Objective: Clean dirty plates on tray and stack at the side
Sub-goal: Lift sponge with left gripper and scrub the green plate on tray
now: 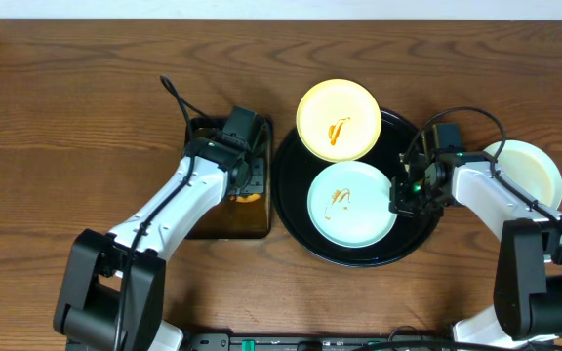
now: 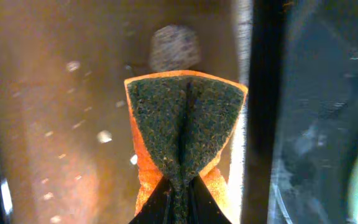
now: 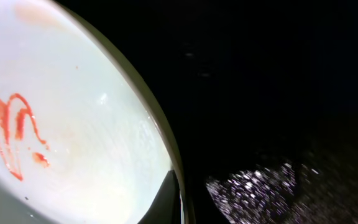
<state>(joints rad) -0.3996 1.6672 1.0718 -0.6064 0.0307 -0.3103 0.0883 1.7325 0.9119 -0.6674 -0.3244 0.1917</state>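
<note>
Left of tray point(image 1: 291, 200), over dark pan point(image 1: 213, 222), left gripper point(image 2: 179, 198) pinches sponge point(image 2: 185, 118). Mint plate point(image 1: 354, 210) lies inside tray, smear point(image 1: 341, 199) uppermost. Right gripper point(image 1: 410, 193) at plate rim toward tray's right side, clamp unclear. Best: steady rim, wipe smear outward, light pressure.

- The surface point(image 1: 66, 117) is dark brown wood with grain running left to right.
- A large round black tray point(image 1: 288, 190) sits on it, a little right of the middle.
- A dark rectangular pan point(image 1: 224, 222) lies just beside the tray on its left, their edges nearly touching.
- A pale plate point(image 1: 535, 161) rests on the wood to the right of the tray, apart from its rim and partly covered by an arm.
</note>
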